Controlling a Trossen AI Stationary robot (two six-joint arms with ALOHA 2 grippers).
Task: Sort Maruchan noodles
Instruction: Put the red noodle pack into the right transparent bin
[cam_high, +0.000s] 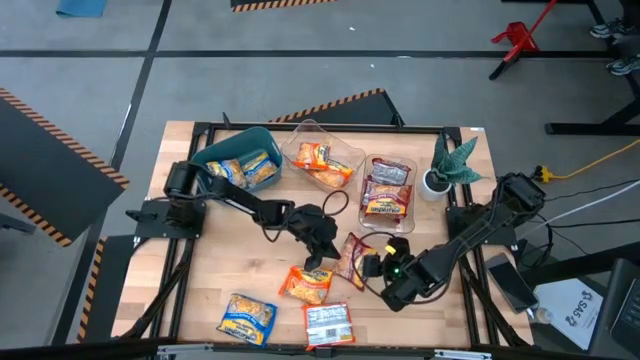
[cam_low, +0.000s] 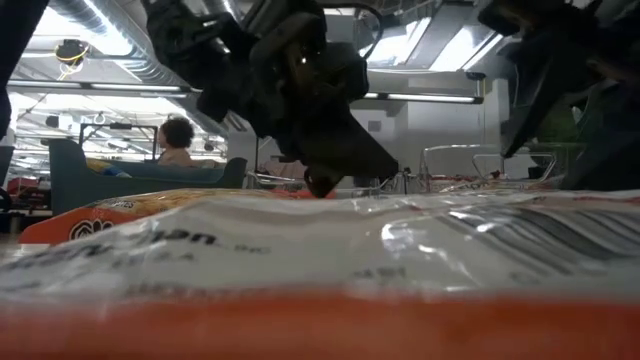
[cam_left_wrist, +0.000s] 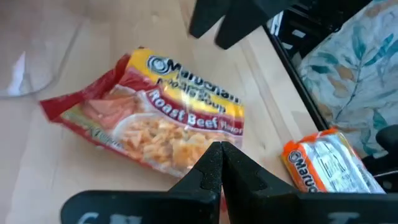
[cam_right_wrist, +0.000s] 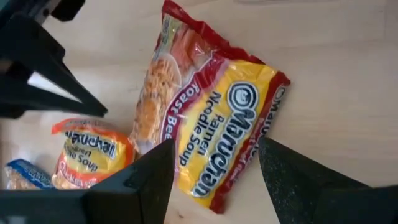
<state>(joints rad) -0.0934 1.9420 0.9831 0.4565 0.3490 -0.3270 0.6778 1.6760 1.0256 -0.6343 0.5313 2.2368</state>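
- right gripper (cam_right_wrist: 214, 171) hanging over the table (cam_right_wrist: 336, 56), its two dark fingers (cam_right_wrist: 140, 177) spread apart with a clear gap between them
- right under that gap: a red-and-yellow Roast Beef packet (cam_right_wrist: 211, 118), lying flat and slanted, nothing gripping it
- near it sits an orange packet (cam_right_wrist: 87, 155), also flat on the wood
- a blue packet (cam_right_wrist: 22, 174) just peeks in at the edge, beside the orange one
- dark bits of the other arm (cam_right_wrist: 37, 68) poke into view past the orange packet, can't tell much more about it
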